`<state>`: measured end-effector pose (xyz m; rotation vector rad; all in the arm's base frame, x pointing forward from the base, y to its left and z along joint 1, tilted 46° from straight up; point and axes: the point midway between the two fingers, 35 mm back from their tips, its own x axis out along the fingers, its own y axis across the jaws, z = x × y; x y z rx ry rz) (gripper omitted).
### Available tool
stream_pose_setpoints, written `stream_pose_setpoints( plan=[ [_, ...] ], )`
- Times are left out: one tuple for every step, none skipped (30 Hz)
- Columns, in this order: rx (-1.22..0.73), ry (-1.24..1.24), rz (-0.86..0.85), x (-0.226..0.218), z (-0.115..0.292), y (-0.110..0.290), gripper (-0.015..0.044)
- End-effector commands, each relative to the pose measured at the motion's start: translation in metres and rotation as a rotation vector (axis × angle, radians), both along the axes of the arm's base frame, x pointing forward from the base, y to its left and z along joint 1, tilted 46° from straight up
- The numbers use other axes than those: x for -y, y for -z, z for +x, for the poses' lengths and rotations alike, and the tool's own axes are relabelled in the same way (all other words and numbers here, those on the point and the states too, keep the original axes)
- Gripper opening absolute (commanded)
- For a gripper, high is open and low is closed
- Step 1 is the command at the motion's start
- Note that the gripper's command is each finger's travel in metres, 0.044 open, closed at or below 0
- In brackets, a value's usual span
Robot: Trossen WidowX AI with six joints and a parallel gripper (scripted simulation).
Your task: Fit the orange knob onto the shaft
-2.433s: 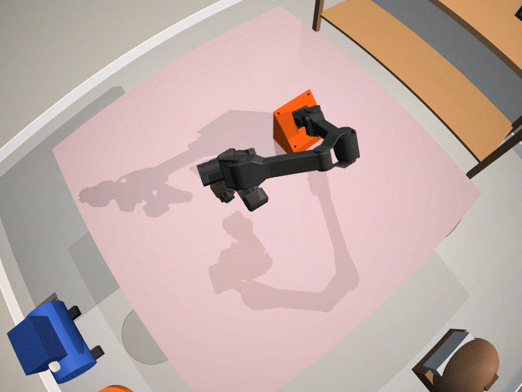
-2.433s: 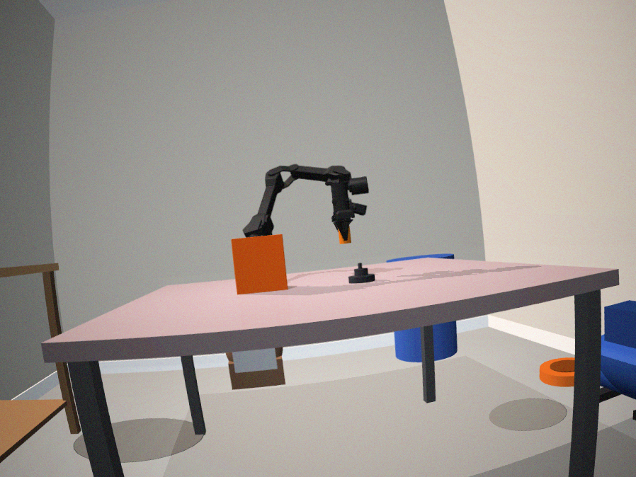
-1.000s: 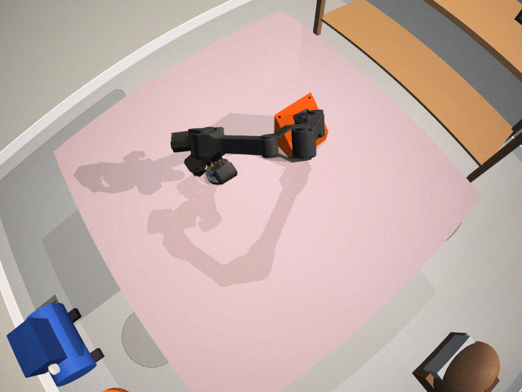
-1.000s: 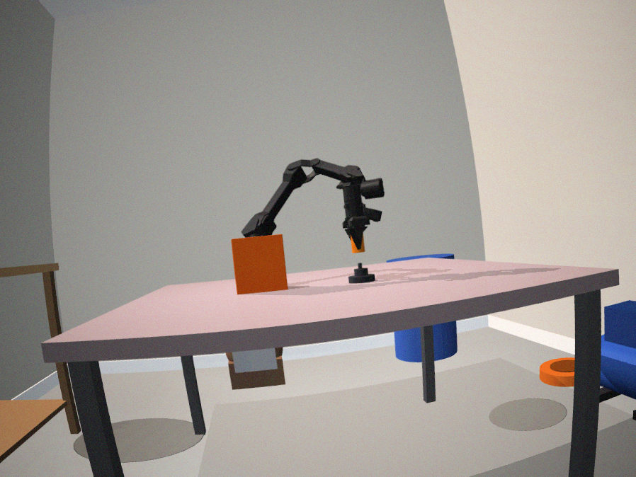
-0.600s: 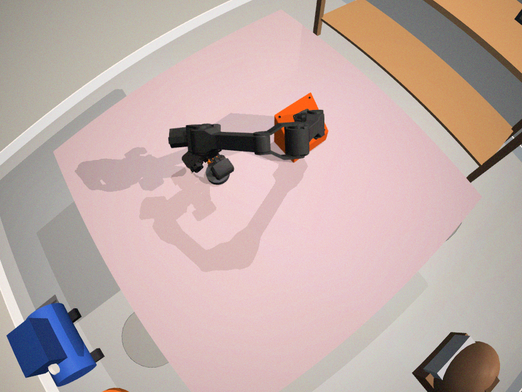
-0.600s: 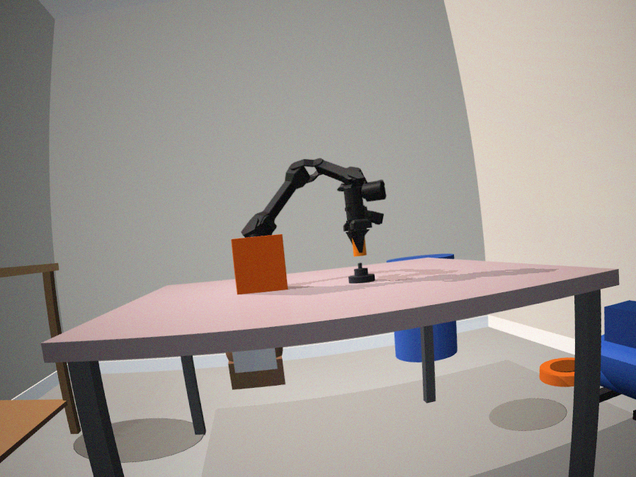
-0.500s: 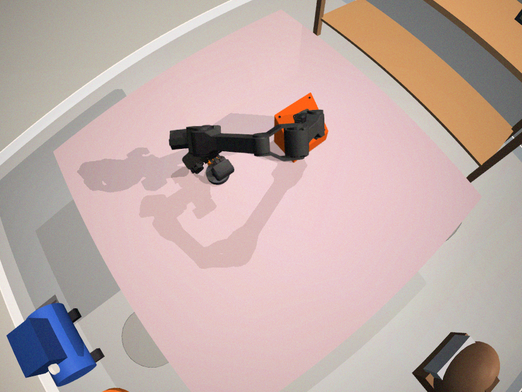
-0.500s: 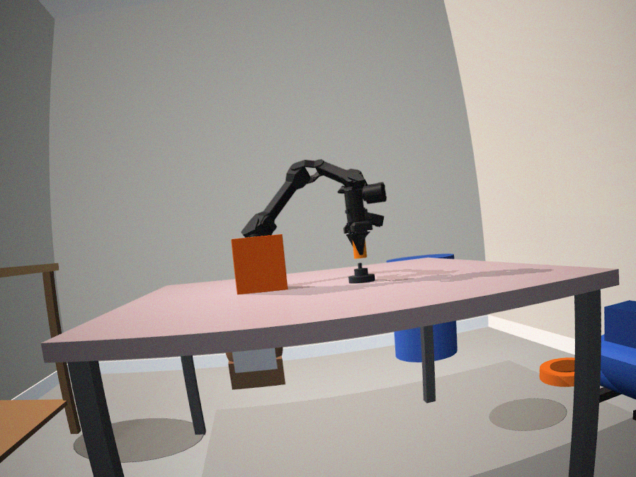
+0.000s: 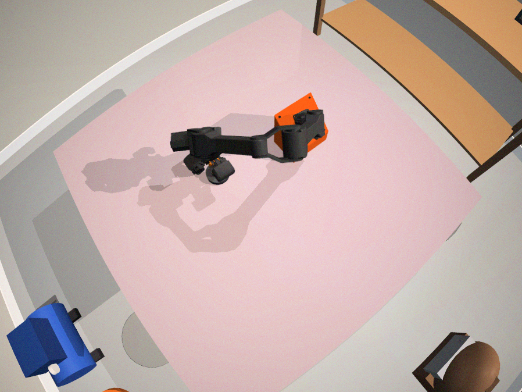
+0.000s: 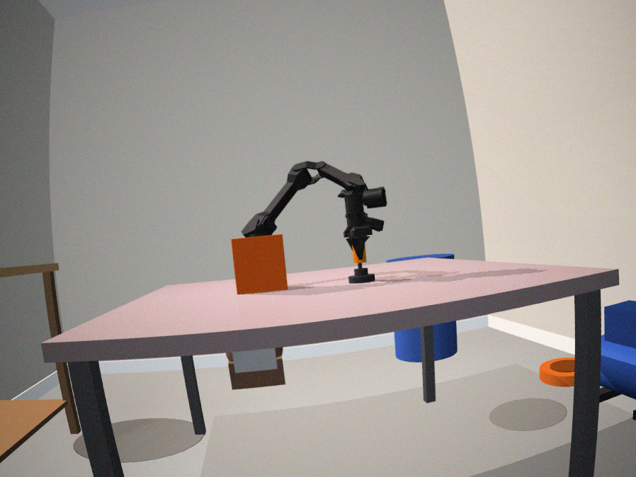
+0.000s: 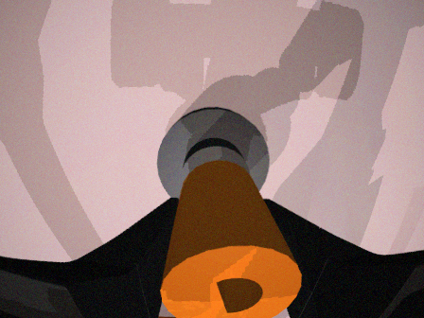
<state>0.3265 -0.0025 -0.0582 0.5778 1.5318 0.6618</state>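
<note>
My gripper [image 9: 215,165] [image 10: 358,247] [image 11: 220,206] is shut on the orange knob [image 9: 210,164] [image 10: 356,256] [image 11: 218,225] and holds it upright, pointing down. In the wrist view the knob's near end shows a D-shaped hole. The knob meets the tip of the dark shaft [image 10: 359,267] [image 11: 215,148], which stands on the round pedestal [image 9: 215,181] [image 10: 360,278] [image 11: 169,162] on the pink table top [image 9: 295,253] [image 10: 205,313]. In the side view no gap shows between knob and shaft. The knob covers most of the shaft in the wrist view. The shaft's flat side is hidden.
The arm's orange base block [image 9: 295,110] [image 10: 259,264] stands on the table to the left of the pedestal in the side view. A blue bin [image 10: 426,338] and a blue seat [image 9: 46,344] stand on the floor beside the table. A wooden bench [image 9: 421,75] runs along the far side.
</note>
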Motion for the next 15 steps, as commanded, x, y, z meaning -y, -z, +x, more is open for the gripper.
stream_pose_setpoints(
  plan=[
    [0.005, -0.002, 0.004, -0.0009, 0.0004, 0.0008, 0.0000],
    [0.005, -0.002, 0.004, -0.0011, 0.0005, 0.0009, 0.0000],
    [0.005, -0.002, 0.004, -0.0013, 0.0005, 0.0009, 0.0000],
    [0.005, -0.002, 0.004, -0.0015, 0.0005, 0.0009, 0.0000],
    [0.005, -0.002, 0.004, -0.0017, 0.0004, 0.0010, 0.0000],
    [0.005, -0.002, 0.004, -0.0018, 0.0004, 0.0010, 0.0000],
    [0.005, -0.002, 0.004, -0.0020, 0.0003, 0.0012, 0.0000],
    [0.005, -0.002, 0.004, -0.0021, 0.0003, 0.0013, 0.0000],
    [0.005, -0.002, 0.004, -0.0023, 0.0003, 0.0014, 0.0000],
    [0.005, -0.002, 0.004, -0.0017, 0.0003, 0.0008, 0.0000],
    [0.005, -0.002, 0.004, -0.0017, 0.0003, 0.0008, 0.0000],
    [0.005, -0.002, 0.004, -0.0017, 0.0003, 0.0008, 0.0000],
    [0.005, -0.002, 0.004, -0.0017, 0.0003, 0.0008, 0.0000],
    [0.005, -0.002, 0.004, -0.0020, 0.0003, 0.0011, 0.0000],
    [0.005, -0.002, 0.004, -0.0020, 0.0003, 0.0011, 0.0000]
  ],
)
